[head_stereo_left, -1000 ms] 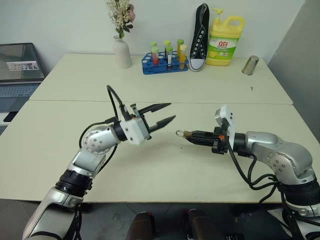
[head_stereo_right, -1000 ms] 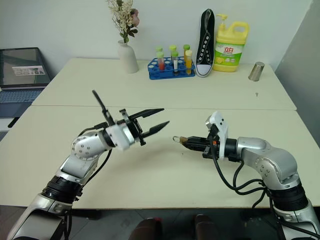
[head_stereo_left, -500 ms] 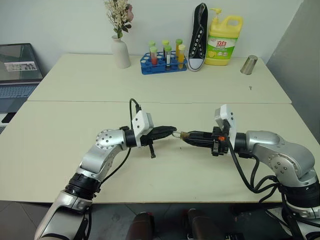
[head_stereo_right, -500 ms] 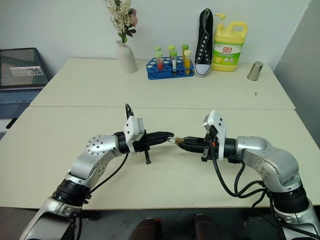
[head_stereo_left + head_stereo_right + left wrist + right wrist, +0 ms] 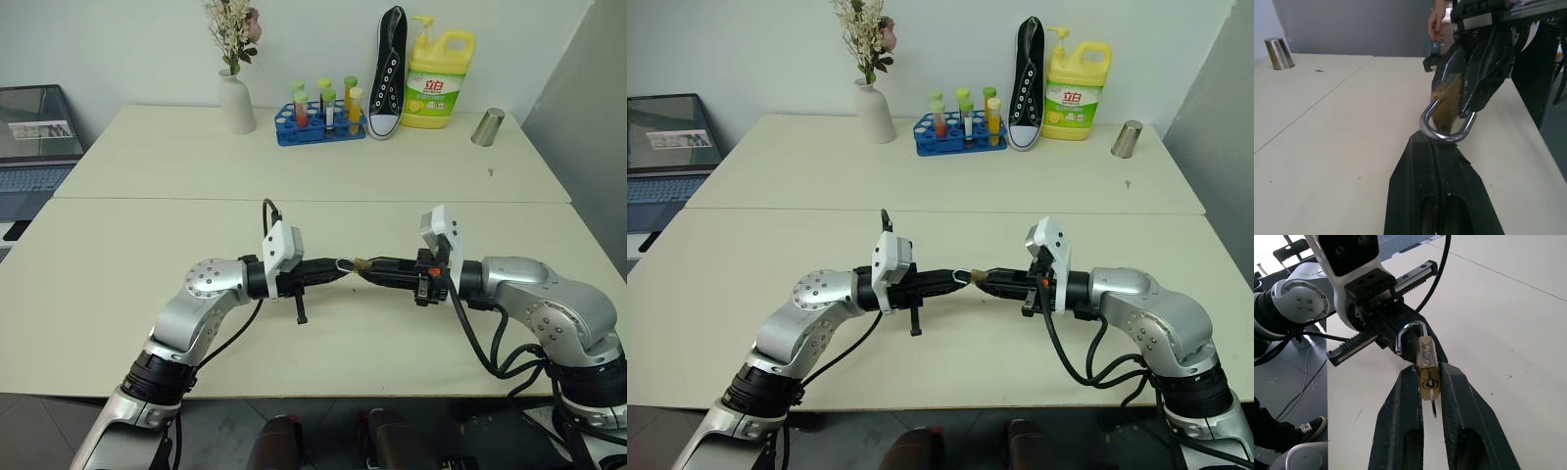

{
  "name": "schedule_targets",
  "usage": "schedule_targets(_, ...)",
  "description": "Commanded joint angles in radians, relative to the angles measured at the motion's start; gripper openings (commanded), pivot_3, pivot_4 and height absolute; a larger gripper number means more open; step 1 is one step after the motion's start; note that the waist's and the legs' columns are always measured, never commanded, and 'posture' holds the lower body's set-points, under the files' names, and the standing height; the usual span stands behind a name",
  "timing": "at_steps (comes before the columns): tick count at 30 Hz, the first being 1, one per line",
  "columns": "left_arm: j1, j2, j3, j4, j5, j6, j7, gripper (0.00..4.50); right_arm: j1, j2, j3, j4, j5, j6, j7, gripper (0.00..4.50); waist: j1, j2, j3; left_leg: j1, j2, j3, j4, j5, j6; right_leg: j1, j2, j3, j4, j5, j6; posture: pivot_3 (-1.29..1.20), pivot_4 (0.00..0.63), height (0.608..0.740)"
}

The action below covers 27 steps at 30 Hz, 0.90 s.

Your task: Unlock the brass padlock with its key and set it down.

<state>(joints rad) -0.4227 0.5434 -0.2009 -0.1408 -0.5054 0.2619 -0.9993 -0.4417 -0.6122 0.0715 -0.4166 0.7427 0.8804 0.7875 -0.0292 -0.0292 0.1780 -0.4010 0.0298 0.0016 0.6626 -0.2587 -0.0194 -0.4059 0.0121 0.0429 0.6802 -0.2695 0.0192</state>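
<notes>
The brass padlock [image 5: 1426, 357] hangs above the table, and my right gripper [image 5: 364, 264] is shut on its body, keyhole end toward the wrist. Its silver shackle [image 5: 1442, 131] points at my left gripper [image 5: 338, 267]. That gripper is shut, level, and its joined tips touch the shackle's loop; I cannot tell whether the tips pinch the wire or only poke against it. A thin sliver [image 5: 1433, 407] sticks out below the keyhole end, and I cannot tell whether it is the key. The two grippers meet tip to tip over the near table's middle.
Along the far table stand a vase of flowers [image 5: 236, 103], a blue test-tube rack [image 5: 321, 122], a black shoe [image 5: 390, 73], a yellow detergent bottle [image 5: 439, 83] and a metal cup [image 5: 490, 127]. A laptop [image 5: 34, 137] sits at far left. A person's hand [image 5: 1437, 22] shows beyond the table.
My left gripper went from open to shut, rolled over, and sank toward the right until its tips reached the padlock's shackle. The right gripper kept still with the padlock.
</notes>
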Motion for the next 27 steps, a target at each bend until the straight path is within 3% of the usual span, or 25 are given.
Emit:
schedule_targets(1,0.000,-0.002,0.035,-0.074,-0.033,0.034,-0.011,0.00,0.000,-0.004,-0.019,-0.015,-0.001,-0.021,0.009,0.14,0.000,0.000,0.000,0.000,0.000,0.000,0.000,0.000,0.000,0.000,0.000,0.000,0.000,0.000,0.000,0.00,0.150,0.740)
schedule_targets(20,-0.033,-0.023,0.134,-0.155,-0.181,0.282,0.037,0.00,0.007,0.000,-0.007,-0.011,-0.031,-0.027,0.029,0.14,0.000,0.000,0.000,0.000,0.000,0.000,0.000,0.000,0.000,0.000,0.000,0.000,0.000,0.000,0.000,0.00,0.150,0.740)
schedule_targets(27,-0.033,-0.017,0.121,-0.146,-0.143,0.269,0.025,0.00,0.010,-0.001,-0.008,-0.016,-0.029,-0.025,0.031,0.14,0.000,0.000,0.000,0.000,0.000,0.000,0.000,0.000,0.000,0.000,0.000,0.000,0.000,0.000,0.000,0.00,0.150,0.740)
